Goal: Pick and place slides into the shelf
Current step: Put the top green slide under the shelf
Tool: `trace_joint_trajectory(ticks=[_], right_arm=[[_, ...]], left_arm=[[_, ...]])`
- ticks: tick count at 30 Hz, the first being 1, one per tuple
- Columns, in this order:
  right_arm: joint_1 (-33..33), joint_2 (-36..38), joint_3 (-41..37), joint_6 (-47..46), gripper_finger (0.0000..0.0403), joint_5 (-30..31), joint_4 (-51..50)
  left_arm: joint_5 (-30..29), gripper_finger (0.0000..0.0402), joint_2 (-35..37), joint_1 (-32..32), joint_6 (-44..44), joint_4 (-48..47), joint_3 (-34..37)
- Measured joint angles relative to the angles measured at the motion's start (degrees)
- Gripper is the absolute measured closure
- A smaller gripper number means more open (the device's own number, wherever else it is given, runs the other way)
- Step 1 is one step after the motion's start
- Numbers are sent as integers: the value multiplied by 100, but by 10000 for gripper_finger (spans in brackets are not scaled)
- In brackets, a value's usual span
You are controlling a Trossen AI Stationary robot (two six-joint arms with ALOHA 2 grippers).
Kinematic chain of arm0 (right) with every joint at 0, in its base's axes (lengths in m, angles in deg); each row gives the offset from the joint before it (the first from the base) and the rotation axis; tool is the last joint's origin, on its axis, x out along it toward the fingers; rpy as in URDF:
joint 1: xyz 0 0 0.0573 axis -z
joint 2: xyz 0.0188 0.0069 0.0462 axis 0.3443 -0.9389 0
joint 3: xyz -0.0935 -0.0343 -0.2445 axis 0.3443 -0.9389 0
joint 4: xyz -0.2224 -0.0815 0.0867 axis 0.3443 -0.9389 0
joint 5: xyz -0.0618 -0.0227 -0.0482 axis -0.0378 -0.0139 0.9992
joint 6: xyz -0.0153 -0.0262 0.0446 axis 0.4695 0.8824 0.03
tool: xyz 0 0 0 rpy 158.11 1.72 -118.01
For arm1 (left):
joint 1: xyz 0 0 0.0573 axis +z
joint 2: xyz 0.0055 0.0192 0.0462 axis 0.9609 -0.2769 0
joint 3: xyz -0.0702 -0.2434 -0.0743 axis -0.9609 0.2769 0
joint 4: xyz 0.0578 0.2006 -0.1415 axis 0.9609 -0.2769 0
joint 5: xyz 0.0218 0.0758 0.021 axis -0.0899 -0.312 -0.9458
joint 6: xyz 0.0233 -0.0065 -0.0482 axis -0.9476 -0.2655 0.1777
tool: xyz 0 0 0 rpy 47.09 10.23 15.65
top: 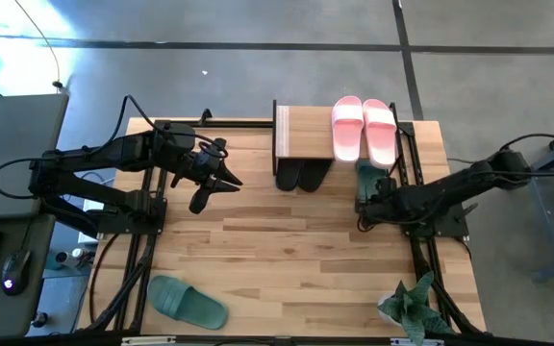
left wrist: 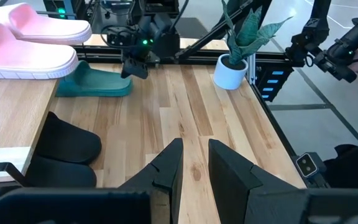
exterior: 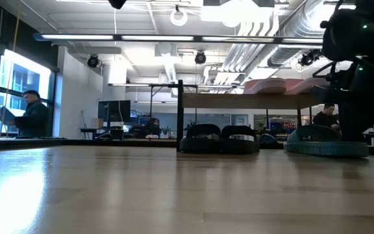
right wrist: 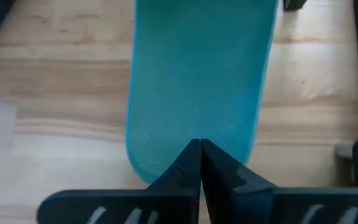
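The shelf (top: 306,130) stands at the table's far side. A pink pair of slides (top: 364,130) lies on its plank top, and a black pair (top: 301,176) sits beneath it, heels toward the near edge. One dark green slide (top: 366,173) lies flat on the table just in front of the shelf's right end, with my shut right gripper (right wrist: 199,149) at its end. A second green slide (top: 186,301) lies sole down at the near left. My left gripper (left wrist: 194,163) hangs above the table left of the shelf, with a narrow gap between its fingers and nothing in it. My right gripper's shut fingertips (right wrist: 191,163) meet the green slide's footbed (right wrist: 197,124) close to its rounded end, the end away from the shelf. They slant down onto it from the table's right side. The slide lies flat on its sole on the table.
A potted plant (top: 407,308) in a white pot stands at the near right corner. Black frame rails (top: 421,183) run along the table's right side beside my right arm. Bare wood lies in the table's middle. People sit in the room beyond the far edge.
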Motion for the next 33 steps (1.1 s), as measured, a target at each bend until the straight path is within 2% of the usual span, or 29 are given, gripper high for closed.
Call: trace_joint_trajectory(ticks=[4, 9, 13, 19, 23, 28, 33], right_arm=[[106, 10, 9, 315, 403, 5, 253], [-258, 46, 339, 444, 403, -32, 224], [-527, 45, 527, 483, 403, -538, 126], [-771, -186, -8, 128, 403, -572, 553], [-953, -296, -69, -223, 403, -124, 578], [-814, -425, -91, -6, 403, -370, 474], [-629, -510, -484, -22, 403, -321, 1252]], left_arm=[[0, 339, 0, 0, 0, 0, 0], [3, 339, 0, 0, 12, 0, 0], [4, 339, 0, 0, 13, 0, 0], [-26, 339, 0, 0, 7, 7, 0], [-28, 339, 0, 0, 6, 7, 0], [-31, 339, 1, 0, -9, 10, 0], [-41, 339, 2, 0, -52, 17, 0]])
